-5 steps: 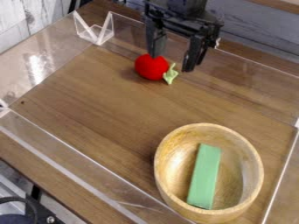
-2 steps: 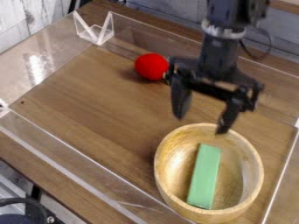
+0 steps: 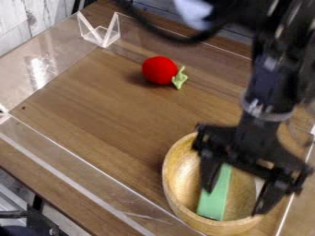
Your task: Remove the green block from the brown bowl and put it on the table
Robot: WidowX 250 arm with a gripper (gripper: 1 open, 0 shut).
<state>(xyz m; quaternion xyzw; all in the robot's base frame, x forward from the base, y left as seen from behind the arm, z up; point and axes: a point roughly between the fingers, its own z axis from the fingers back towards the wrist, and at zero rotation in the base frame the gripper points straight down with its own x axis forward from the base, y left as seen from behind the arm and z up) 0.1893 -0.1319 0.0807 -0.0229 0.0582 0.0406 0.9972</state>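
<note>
The green block [image 3: 219,205] lies flat inside the brown bowl [image 3: 174,180] at the front right of the table [image 3: 99,111]. My gripper [image 3: 242,189] hangs directly over the bowl, open, its two dark fingers [image 3: 211,171] still above the rim. Nothing is held. The arm blurs above it and hides the back of the bowl and the far end of the block.
A red round fruit [image 3: 157,70] with a small green leaf lies at the back middle of the table. A clear plastic stand [image 3: 99,29] sits at the back left. Low clear walls [image 3: 50,152] edge the tabletop.
The open gripper has travelled from beside the red fruit at the back to the front right, and has come over the bowl and the green block. Block and fruit have not moved.
</note>
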